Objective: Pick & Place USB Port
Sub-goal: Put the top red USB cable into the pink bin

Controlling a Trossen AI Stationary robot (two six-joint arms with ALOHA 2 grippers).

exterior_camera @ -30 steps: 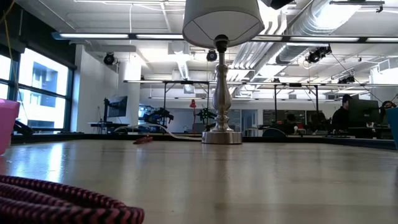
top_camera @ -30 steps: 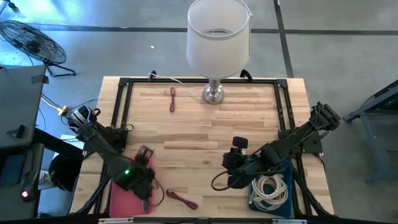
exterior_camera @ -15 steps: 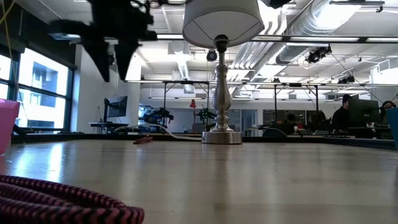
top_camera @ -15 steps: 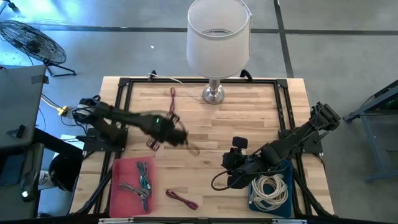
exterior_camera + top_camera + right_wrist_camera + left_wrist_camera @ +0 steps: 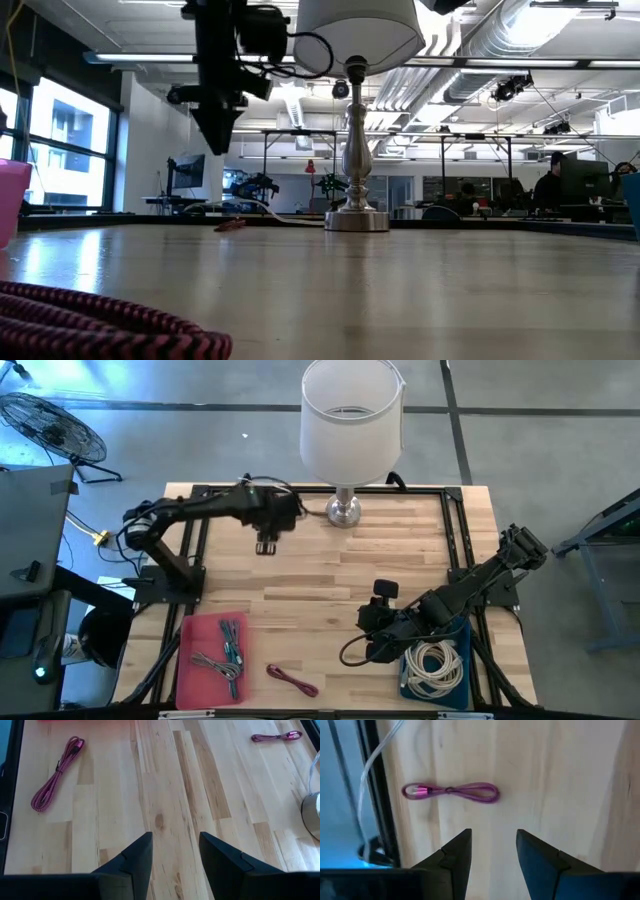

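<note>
A pink braided USB cable [image 5: 450,791], folded into a loop, lies flat on the wooden table near its far edge; it also shows far off in the low view [image 5: 230,226]. My left gripper [image 5: 492,837] hangs open above the table just short of it, fingers pointing down [image 5: 218,140], and the arm [image 5: 268,543] covers the cable in the high view. A second pink cable [image 5: 291,680] lies near the near edge [image 5: 55,775]. My right gripper [image 5: 175,845] waits open over the table's right half [image 5: 362,622].
A pink tray [image 5: 190,660] at the near left holds several cables. A blue bin [image 5: 435,665] at the near right holds coiled white cable. A lamp stands on its metal base [image 5: 344,511] at the far edge, close to my left gripper. A black frame [image 5: 195,500] rims the table.
My left gripper has moved from over the pink tray and swung toward the table's far edge, ending above the far pink cable near the lamp. The tray's cables, covered by the arm before, now show.
</note>
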